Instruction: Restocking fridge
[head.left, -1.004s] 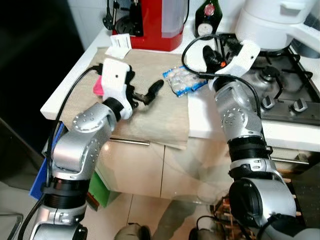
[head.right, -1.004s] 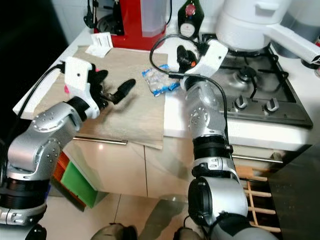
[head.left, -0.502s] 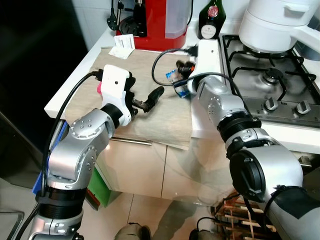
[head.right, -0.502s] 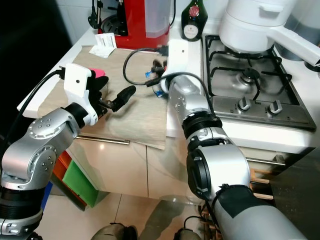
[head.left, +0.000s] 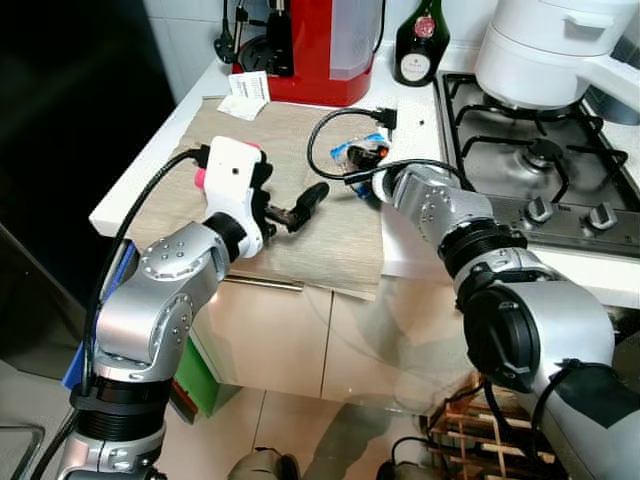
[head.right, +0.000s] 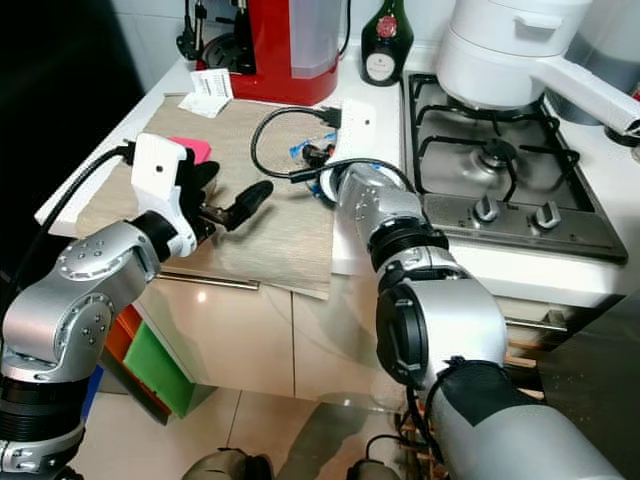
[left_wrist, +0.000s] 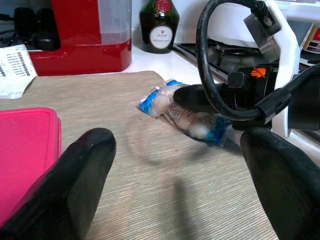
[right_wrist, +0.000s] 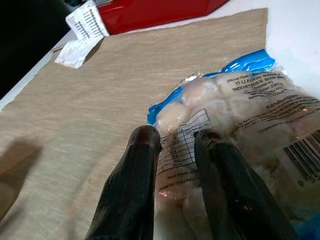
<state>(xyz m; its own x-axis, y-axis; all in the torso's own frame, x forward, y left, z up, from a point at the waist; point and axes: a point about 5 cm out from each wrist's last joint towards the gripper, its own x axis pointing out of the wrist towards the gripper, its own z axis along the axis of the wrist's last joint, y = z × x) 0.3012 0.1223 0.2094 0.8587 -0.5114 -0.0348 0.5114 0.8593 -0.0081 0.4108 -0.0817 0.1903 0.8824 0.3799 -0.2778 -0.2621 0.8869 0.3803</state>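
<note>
Head stereo pair is aimed forward and down at the counter edge, arms seen from above; the scene is shared by both eyes, slightly offset. Left wrist view is set low over the beige mat (left_wrist: 150, 200), looking along the left gripper (left_wrist: 175, 180) toward the blue food packet (left_wrist: 185, 112). Right wrist view is held very close, right gripper (right_wrist: 177, 145) at the same packet, seen from the opposite side.

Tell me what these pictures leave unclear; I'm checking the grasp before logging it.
- Clear blue-edged plastic food packet: the right gripper covers its middle in the right wrist view; a firm pinch can't be confirmed.
- Packet label: print too small to read.
- Flat pink object: cut off by the left wrist view's edge.
</note>
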